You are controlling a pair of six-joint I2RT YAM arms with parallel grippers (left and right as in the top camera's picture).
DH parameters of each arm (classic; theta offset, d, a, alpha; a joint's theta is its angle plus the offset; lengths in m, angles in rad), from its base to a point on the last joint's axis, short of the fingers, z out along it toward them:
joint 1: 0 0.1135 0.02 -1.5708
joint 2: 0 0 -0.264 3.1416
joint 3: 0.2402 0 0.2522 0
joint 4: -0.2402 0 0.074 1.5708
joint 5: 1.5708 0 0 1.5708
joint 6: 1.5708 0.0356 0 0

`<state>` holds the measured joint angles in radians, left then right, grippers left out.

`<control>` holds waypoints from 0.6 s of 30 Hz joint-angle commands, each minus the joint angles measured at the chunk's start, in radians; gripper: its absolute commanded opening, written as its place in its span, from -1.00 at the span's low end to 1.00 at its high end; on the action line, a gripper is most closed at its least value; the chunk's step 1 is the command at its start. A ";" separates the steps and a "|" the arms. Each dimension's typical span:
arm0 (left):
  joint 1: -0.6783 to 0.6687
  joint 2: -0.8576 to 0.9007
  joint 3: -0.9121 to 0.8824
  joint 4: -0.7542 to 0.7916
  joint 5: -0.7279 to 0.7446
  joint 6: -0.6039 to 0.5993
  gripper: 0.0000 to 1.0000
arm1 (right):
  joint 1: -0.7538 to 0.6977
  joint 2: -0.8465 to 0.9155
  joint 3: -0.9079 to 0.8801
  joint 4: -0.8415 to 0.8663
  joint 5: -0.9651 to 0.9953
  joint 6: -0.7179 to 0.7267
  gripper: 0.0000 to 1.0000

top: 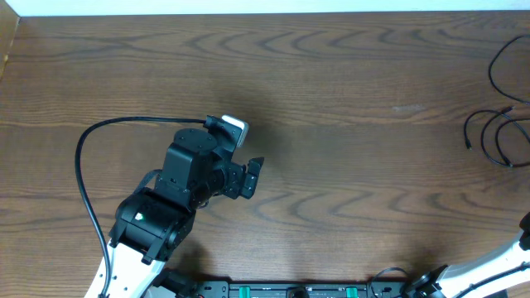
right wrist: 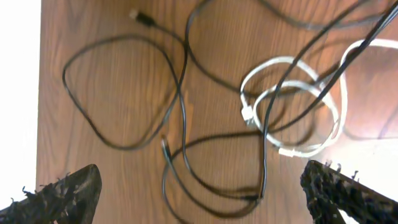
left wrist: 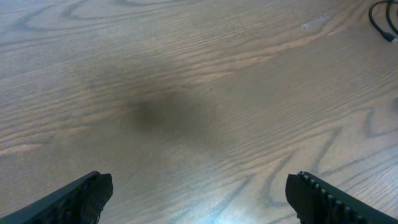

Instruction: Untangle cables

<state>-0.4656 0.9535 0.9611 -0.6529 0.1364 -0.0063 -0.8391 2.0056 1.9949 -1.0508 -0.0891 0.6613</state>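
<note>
The cables are a tangle of thin black cords and one white cord with small plug ends, lying on the wooden table. In the overhead view the black cords lie at the far right edge. My right gripper is open and empty above the tangle, its fingers either side of the black loops. My left gripper is at the table's middle left, far from the cables. It is open and empty over bare wood in the left wrist view. A bit of black cable shows at that view's top right corner.
A thick black lead arcs from the left arm across the table's left side. The right arm enters at the bottom right corner. The table's far edge runs along the top.
</note>
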 commanded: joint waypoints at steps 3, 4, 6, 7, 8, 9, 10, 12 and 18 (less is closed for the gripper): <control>0.004 -0.001 0.019 0.018 0.012 -0.006 0.89 | 0.047 0.004 0.002 -0.042 -0.407 -0.362 0.98; 0.004 -0.002 0.019 0.017 0.012 -0.006 0.89 | 0.061 0.004 0.002 -0.056 -0.489 -0.446 0.99; 0.004 -0.003 0.019 0.017 0.009 -0.006 0.89 | 0.100 0.004 0.002 -0.108 -0.616 -0.609 0.99; 0.004 -0.006 0.019 0.017 0.008 -0.011 0.89 | 0.126 0.004 0.002 -0.140 -0.650 -0.678 0.98; 0.005 -0.009 0.019 0.017 0.008 -0.025 0.89 | 0.152 0.004 0.002 -0.166 -0.654 -0.720 0.99; 0.005 -0.015 0.019 0.017 0.008 -0.048 0.89 | 0.192 0.004 0.002 -0.209 -0.642 -0.777 0.99; 0.005 -0.020 0.019 0.016 0.007 -0.067 0.89 | 0.220 0.004 0.002 -0.241 -0.624 -0.816 0.99; 0.005 -0.039 0.019 0.011 -0.002 -0.109 0.89 | 0.287 0.004 0.002 -0.300 -0.542 -0.854 0.99; 0.005 -0.163 0.019 -0.080 -0.150 -0.168 0.89 | 0.460 -0.013 0.002 -0.406 -0.464 -0.906 0.99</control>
<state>-0.4656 0.8604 0.9611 -0.7097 0.0841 -0.1204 -0.4339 2.0056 1.9949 -1.4338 -0.5606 -0.1375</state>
